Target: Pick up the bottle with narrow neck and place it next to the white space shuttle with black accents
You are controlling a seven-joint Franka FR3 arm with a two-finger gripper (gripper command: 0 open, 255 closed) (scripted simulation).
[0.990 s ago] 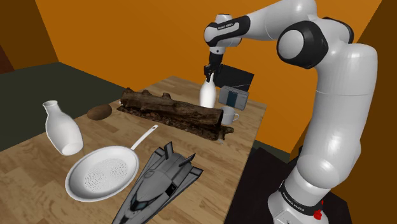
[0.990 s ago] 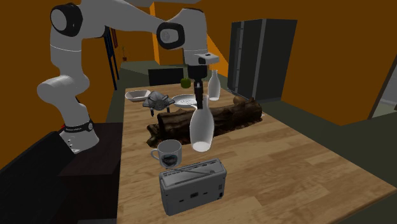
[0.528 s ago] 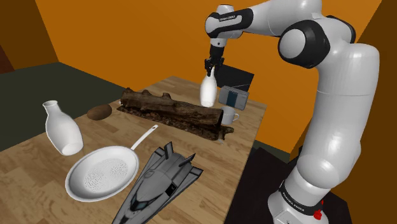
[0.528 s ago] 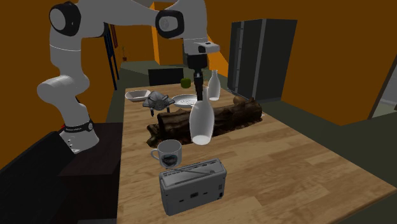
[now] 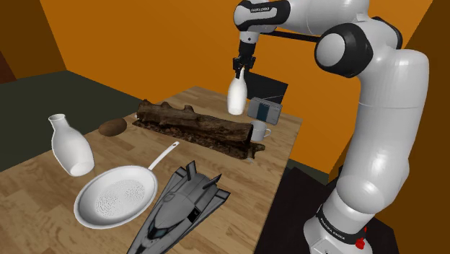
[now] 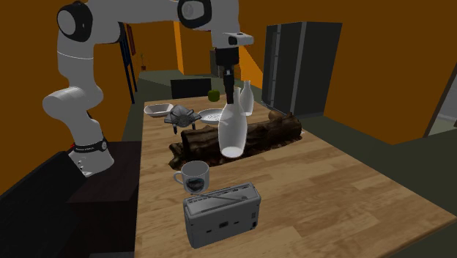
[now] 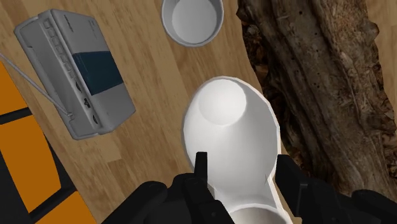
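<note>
My gripper (image 5: pixel 239 66) is clamped on the narrow neck of the white bottle (image 5: pixel 236 96), one black finger (image 7: pixel 201 164) on each side of it. The bottle hangs upright below my hand, neck up, base clear of the table (image 5: pixel 43 189). In the shoulder view it sits in the air over the table's far end, above the log (image 5: pixel 195 124) and just to the left of the grey radio (image 5: pixel 265 110).

Looking down along my fingers, I see the bottle's rounded body (image 7: pixel 232 140) over bare wood. The log (image 7: pixel 318 76) runs along one side of it, and the mug (image 7: pixel 192 19) and the radio (image 7: pixel 79 73) lie beyond it. In the second exterior view the bottle (image 6: pixel 231 132) hangs in front of the log (image 6: pixel 256 135), with the mug (image 6: pixel 195 176) lower and nearer the camera.

The shuttle (image 5: pixel 180 209) (drawn dark grey here, not white) lies flat at the table's near end in the shoulder view, well apart from the bottle. A white pan (image 5: pixel 115 195) lies just beside it on that view's left. Further left stands a second white bottle (image 5: pixel 70 144), a squatter one, with a brown lump (image 5: pixel 112 127) beyond it near the log's end.
</note>
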